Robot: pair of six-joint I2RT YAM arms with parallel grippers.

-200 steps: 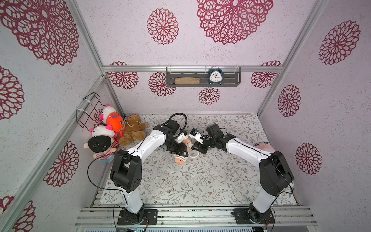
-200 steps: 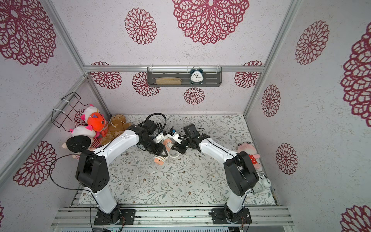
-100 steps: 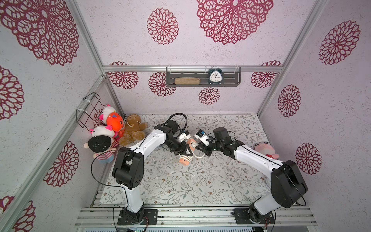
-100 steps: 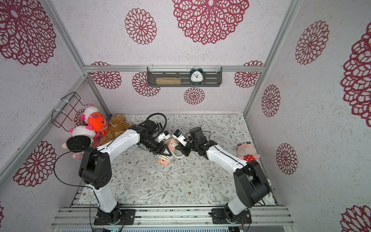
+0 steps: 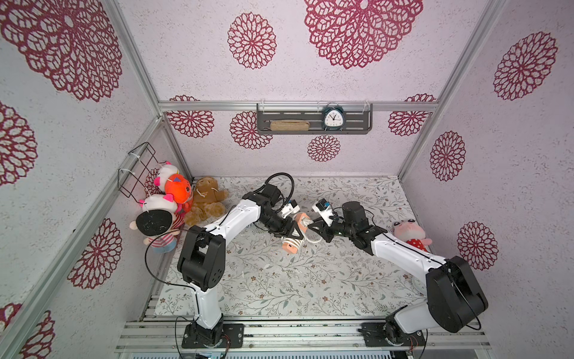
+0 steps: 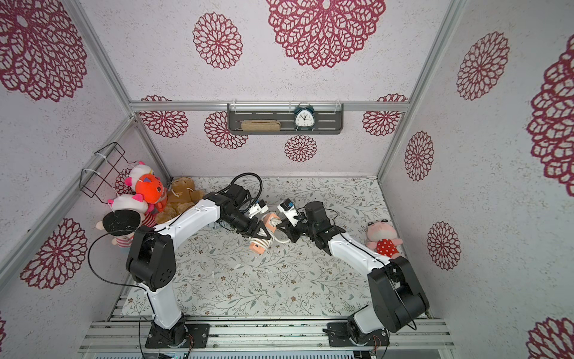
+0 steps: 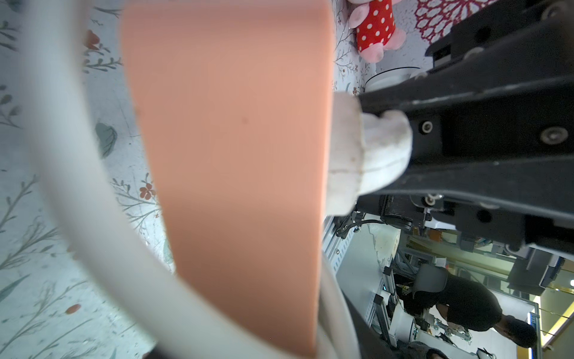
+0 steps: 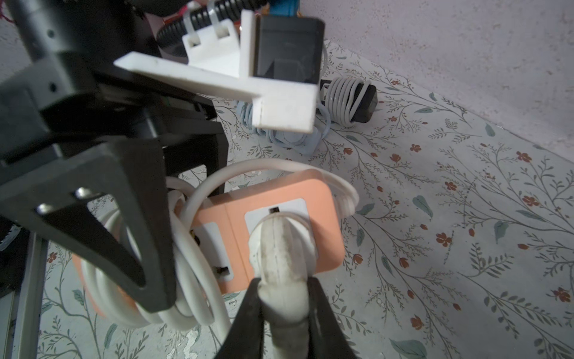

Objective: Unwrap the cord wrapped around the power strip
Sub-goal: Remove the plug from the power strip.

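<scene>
An orange power strip [image 5: 289, 247] [image 6: 257, 247] with a white cord [image 8: 192, 279] coiled round it hangs tilted just above the floral table, mid-scene. My left gripper [image 5: 292, 231] [image 6: 260, 232] is shut on the strip across its coiled middle; one black finger [image 8: 124, 233] lies over the coils. In the left wrist view the strip [image 7: 236, 155] and cord [image 7: 93, 217] fill much of the picture and hide the left jaws. My right gripper [image 8: 284, 289] [image 5: 313, 225] is shut on the cord's white plug [image 8: 281, 248] [image 7: 366, 155], which sits at the strip's end socket.
Two other cord-wrapped adapters, one black [image 8: 351, 99] and one pale blue [image 8: 289, 140], lie behind the left arm. Several plush toys [image 5: 174, 199] crowd the left wall under a wire basket [image 5: 136, 167]. A pink plush [image 5: 410, 233] lies at the right.
Both grippers and the strip have shifted a little to the right; the right gripper has drawn back rightward with the plug. Both grips are unchanged.
</scene>
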